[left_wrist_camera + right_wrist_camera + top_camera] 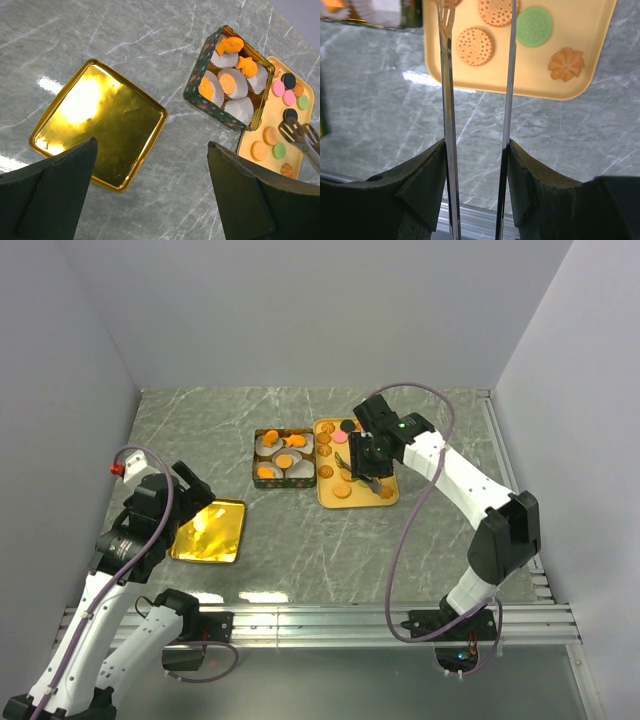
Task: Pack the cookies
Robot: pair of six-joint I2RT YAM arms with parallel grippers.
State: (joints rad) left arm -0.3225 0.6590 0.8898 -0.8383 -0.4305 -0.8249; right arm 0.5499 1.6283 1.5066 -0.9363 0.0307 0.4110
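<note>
R end effector (477, 172) is part-closed, pads pinching metal tongs (448, 100). Tong arms stand apart, tips over the yellow tray (582, 30); can't tell if they touch anything. L end effector (150, 150) is spread wide w/ nothing in it, above the gold lid (100, 120) on the worktop (125, 40). Most cookies (475, 46) lie loose on the tray; others sit in paper cups (240, 107) in the tin (197, 82) touching the tray. Cookie embossing is too fine to read.
</note>
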